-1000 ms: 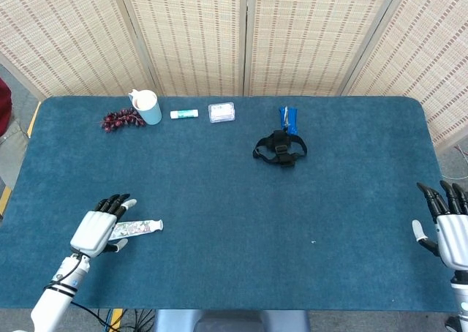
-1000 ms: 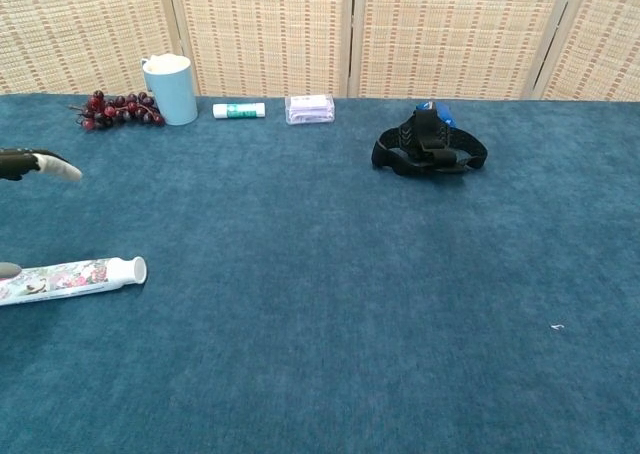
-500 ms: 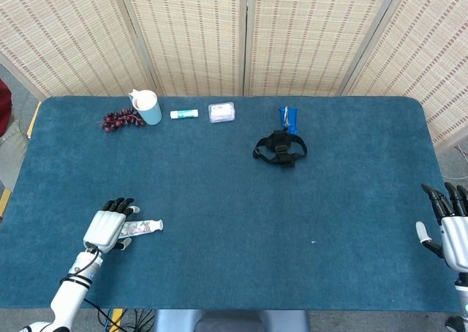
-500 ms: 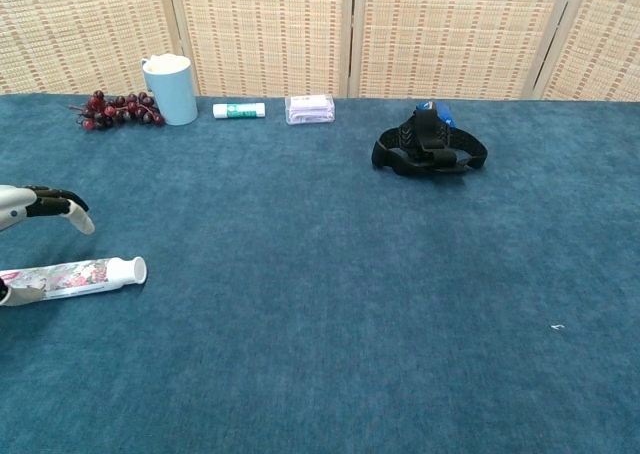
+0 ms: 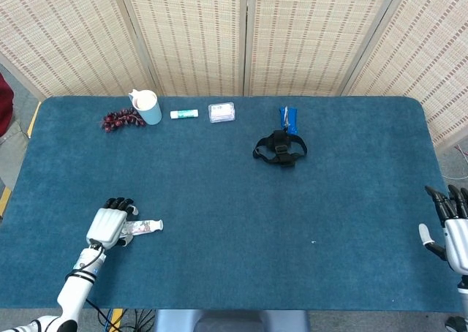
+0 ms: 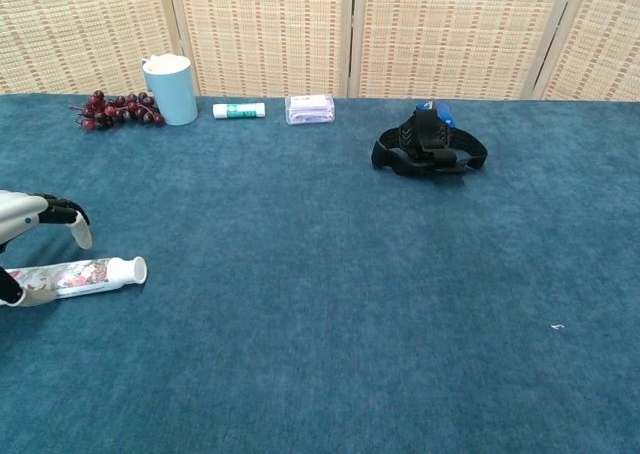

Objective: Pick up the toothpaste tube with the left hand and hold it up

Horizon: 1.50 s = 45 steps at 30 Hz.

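Note:
The toothpaste tube (image 5: 144, 227) (image 6: 82, 276), white with a flowered print and a white cap, lies flat on the blue table near the front left. My left hand (image 5: 108, 227) (image 6: 32, 212) sits over the tube's back end. Its fingers arch down above the tube and the thumb lies close beside it, with no closed grip visible. The chest view shows a gap between the fingertips (image 6: 80, 232) and the tube. My right hand (image 5: 455, 228) hovers at the table's front right edge with fingers spread and nothing in it.
Along the back edge stand a light blue cup (image 5: 147, 107), dark grapes (image 5: 120, 118), a small white-green tube (image 5: 184, 114) and a clear box (image 5: 221, 112). A blue packet (image 5: 288, 118) and a black strap (image 5: 280, 148) lie right of centre.
My left hand has drawn nearer and lower over the tube, its fingers curling down around it. The right hand slid slightly toward the right edge. The tube has not moved.

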### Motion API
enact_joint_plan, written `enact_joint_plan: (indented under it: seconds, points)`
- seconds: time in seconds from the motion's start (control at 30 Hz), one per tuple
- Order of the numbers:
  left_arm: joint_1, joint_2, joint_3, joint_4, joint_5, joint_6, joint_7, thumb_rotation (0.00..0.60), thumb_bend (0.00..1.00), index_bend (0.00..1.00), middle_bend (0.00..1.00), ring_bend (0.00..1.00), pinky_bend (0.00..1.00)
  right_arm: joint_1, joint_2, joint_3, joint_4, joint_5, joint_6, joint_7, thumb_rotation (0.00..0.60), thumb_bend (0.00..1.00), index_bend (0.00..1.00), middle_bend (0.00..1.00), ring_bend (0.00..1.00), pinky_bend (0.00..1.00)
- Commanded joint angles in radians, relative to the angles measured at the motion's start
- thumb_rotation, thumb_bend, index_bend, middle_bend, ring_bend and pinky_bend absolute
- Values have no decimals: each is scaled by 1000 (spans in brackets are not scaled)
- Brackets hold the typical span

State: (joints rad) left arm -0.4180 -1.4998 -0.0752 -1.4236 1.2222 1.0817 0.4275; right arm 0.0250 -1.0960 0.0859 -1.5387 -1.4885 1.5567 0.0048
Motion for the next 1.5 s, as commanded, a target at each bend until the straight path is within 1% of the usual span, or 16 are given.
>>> enact_joint_plan:
  seconds: [0.03, 0.13, 0.4, 0.9, 1.13, 1.5]
  points:
    - [-7, -14, -3, 32, -8, -1, 6, 600, 187, 329, 191, 132, 109, -1, 0, 0, 0, 0, 0, 0, 600, 326, 135, 238, 40, 0]
    - [-9, -22, -6, 55, -9, 11, 15, 600, 187, 333, 191, 133, 110, 0, 0, 0, -1, 1, -2, -1, 600, 327, 135, 238, 40, 0]
    - [-14, -6, 6, 11, -5, -10, -18, 600, 187, 337, 192, 133, 110, 1, -2, 1, 1, 1, -6, 0, 600, 327, 135, 238, 40, 0]
    - [-38, -4, -5, 7, -45, -37, -12, 600, 189, 375, 201, 134, 110, -9, -1, 2, 8, 9, 1, 9, 600, 327, 135, 238, 40, 0]
    - [-41, 9, -6, -7, -50, -38, -26, 600, 245, 387, 202, 133, 110, -7, -3, 3, 8, 7, -1, 7, 600, 327, 135, 238, 40, 0]
    - [-50, -5, -2, 10, -64, -53, -42, 600, 246, 389, 202, 134, 113, -12, -2, 4, 5, 10, 3, 3, 600, 327, 135, 238, 40, 0]
